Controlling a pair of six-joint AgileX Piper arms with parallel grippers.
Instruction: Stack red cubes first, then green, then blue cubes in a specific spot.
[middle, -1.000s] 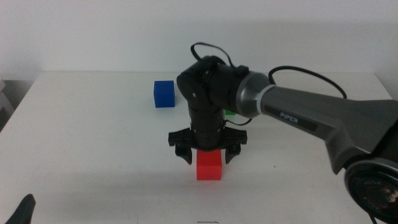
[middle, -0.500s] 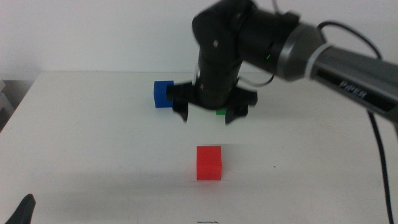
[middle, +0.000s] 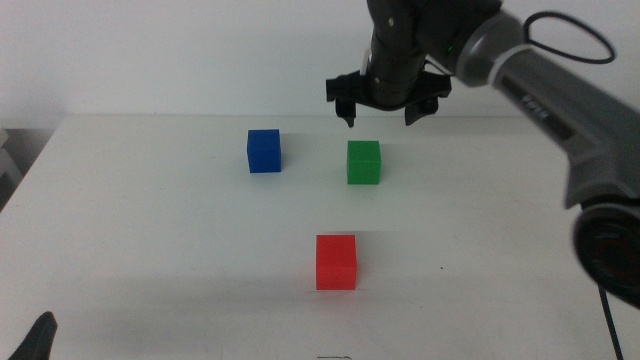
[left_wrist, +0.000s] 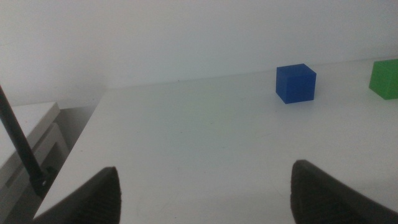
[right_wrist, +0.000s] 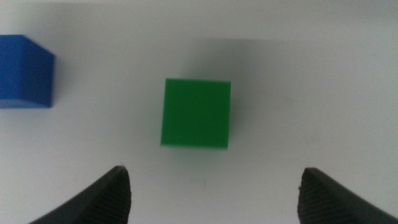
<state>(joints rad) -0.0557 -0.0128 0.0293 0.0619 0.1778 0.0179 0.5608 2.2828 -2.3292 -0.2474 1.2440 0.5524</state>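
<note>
The red cube stands alone on the white table, in front of the middle. The green cube sits behind it, and the blue cube to the green cube's left. My right gripper is open and empty, hovering above and just behind the green cube. The right wrist view looks straight down on the green cube between the wide-open jaws, with the blue cube at the edge. My left gripper waits at the table's front left corner, open; its view shows the blue cube and green cube far off.
The white table carries only the three cubes. Its left edge drops off beside a low grey piece of furniture. A white wall stands behind the table.
My right gripper let go of the red cube, rose, and moved back and to the right to above the green cube. The red cube stayed where it was set. The left arm has not moved.
</note>
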